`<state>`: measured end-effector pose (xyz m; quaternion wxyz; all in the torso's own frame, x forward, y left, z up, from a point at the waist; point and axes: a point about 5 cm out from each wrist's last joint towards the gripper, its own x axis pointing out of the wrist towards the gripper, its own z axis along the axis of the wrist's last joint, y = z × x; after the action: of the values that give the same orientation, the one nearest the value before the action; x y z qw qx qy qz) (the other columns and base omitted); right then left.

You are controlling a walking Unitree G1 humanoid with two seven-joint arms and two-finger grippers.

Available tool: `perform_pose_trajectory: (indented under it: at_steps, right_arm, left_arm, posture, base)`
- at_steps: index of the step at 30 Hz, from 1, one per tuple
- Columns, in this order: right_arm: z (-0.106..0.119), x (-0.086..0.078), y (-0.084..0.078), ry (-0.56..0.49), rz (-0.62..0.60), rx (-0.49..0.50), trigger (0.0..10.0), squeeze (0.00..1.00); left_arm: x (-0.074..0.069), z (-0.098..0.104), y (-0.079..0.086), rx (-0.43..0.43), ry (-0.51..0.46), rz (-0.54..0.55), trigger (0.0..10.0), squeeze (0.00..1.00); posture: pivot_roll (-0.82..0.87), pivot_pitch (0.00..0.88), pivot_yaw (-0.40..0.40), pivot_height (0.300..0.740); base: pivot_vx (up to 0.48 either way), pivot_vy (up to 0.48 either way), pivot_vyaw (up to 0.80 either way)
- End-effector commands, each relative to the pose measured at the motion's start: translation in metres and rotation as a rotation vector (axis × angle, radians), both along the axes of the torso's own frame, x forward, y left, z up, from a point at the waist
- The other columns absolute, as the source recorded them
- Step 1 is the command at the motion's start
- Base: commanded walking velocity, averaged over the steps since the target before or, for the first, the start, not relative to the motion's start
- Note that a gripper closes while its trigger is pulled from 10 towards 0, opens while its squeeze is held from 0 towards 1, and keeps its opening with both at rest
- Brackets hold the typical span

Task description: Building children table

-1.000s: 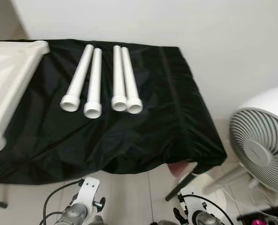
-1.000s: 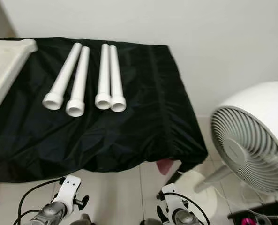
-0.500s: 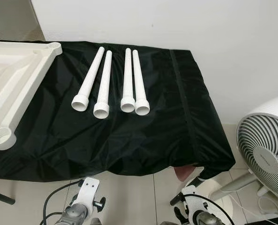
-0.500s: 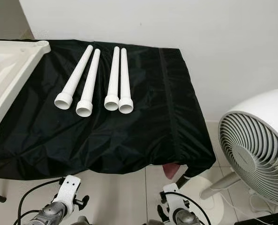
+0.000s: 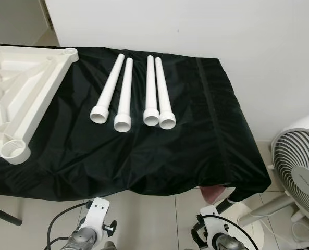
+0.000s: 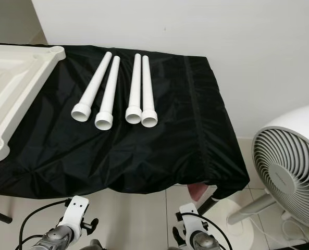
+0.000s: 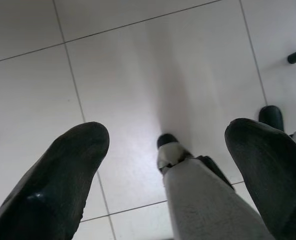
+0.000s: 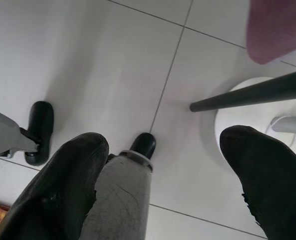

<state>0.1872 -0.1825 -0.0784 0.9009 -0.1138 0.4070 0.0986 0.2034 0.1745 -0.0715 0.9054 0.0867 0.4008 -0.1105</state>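
Observation:
Several white tubular table legs (image 5: 150,86) lie side by side on a black cloth (image 5: 196,146), wide socket ends toward me. To their left a white table top (image 5: 42,104) rests upside down, ribs up, with a round corner socket (image 5: 14,151) nearest me. Both arms hang low in front of the cloth's near edge. My left gripper (image 7: 167,132) is open over pale floor tiles, with nothing between its fingers. My right gripper (image 8: 162,142) is open too, also over tiles and holding nothing.
A white fan (image 5: 300,166) stands on the floor at the right. A pink object (image 5: 212,192) pokes out under the cloth's right corner, beside a dark slanted support leg (image 8: 247,95). A white wall runs behind the cloth.
The camera has turned left: everything has slid right in the picture, more of the table top shows and less of the fan. Nothing on the cloth has moved.

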Motion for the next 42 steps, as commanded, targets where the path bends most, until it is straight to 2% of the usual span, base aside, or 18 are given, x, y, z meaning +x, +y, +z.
perform_pose_trajectory:
  at_steps: [1, 42]
  right_arm:
    - [-0.0029, -0.0053, -0.0008, 0.023, -0.003, -0.003, 10.0, 0.00]
    - [-0.0073, -0.0145, -0.0023, 0.059, 0.017, -0.017, 10.0, 0.00]
  left_arm:
    - [-0.0047, -0.0028, 0.0016, 0.004, 0.023, 0.007, 10.0, 0.00]
    - [-0.0059, -0.0036, 0.0004, 0.004, 0.027, 0.005, 10.0, 0.00]
  posture:
    - [-0.04, 0.028, -0.009, 0.740]
    - [-0.03, 0.014, -0.016, 0.740]
  base:
    - [0.000, 0.289, 0.00]
    - [0.000, 0.283, 0.00]
